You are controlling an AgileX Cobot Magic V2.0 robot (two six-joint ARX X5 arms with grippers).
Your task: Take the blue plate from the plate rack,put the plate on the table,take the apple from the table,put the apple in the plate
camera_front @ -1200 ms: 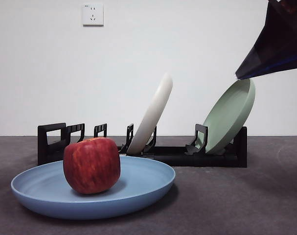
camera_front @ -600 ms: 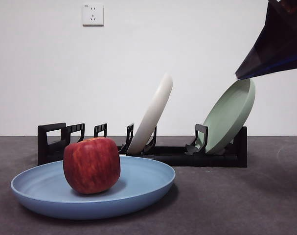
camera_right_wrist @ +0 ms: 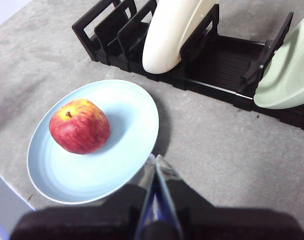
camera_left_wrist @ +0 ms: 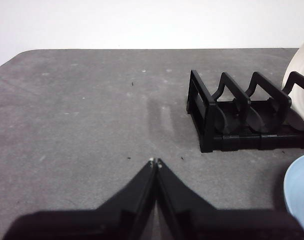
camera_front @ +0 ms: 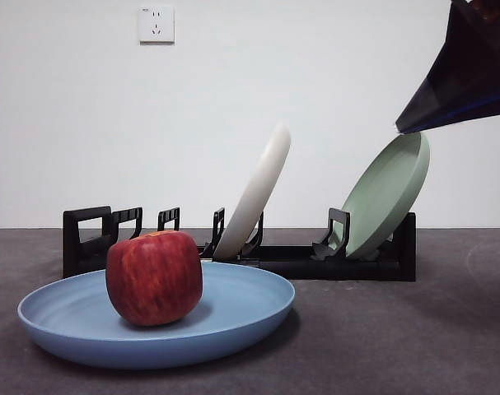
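Note:
The blue plate lies flat on the table in front of the plate rack. The red apple sits in the plate, near its middle. In the right wrist view the apple rests in the plate. My right gripper is shut and empty, raised above the table beside the plate; it shows as a dark shape at the top right of the front view. My left gripper is shut and empty over bare table, left of the rack's end.
A cream-white plate and a pale green plate stand tilted in the rack. A white wall with a socket is behind. The plate's rim shows at the edge of the left wrist view.

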